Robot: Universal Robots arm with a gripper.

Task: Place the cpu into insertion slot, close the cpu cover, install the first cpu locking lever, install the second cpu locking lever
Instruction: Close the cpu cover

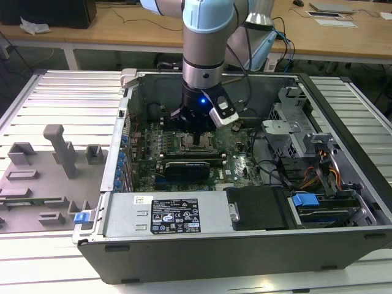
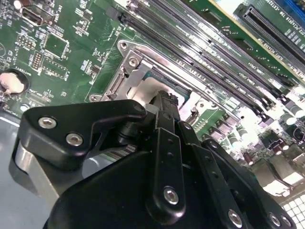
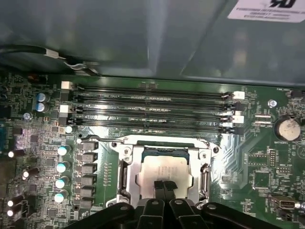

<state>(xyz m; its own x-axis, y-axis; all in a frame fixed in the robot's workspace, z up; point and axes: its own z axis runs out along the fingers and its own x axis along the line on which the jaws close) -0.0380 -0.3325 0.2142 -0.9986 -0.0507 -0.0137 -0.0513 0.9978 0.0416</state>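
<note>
In the first wrist view the cpu (image 3: 164, 168) lies flat in the insertion slot (image 3: 125, 177), its pale silver top showing through the window of the cpu cover (image 3: 164, 144), which lies down around it. My gripper (image 3: 164, 185) is shut with nothing between its black fingers, and the tips rest on or just above the chip's near edge. The second wrist view has the fingertips (image 2: 164, 102) over the cpu (image 2: 145, 88) inside the cover (image 2: 136, 69). In the exterior view the gripper (image 1: 197, 136) reaches straight down into the case onto the socket (image 1: 195, 146).
Long memory slots (image 3: 152, 107) run beside the socket, and a row of capacitors (image 3: 62, 167) flanks it. The open computer case (image 1: 245, 245) walls in the motherboard (image 1: 242, 165), with a power supply (image 1: 174, 214), drive bays and cables (image 1: 318, 171). A grey fixture tray (image 1: 49, 177) lies at the exterior view's left.
</note>
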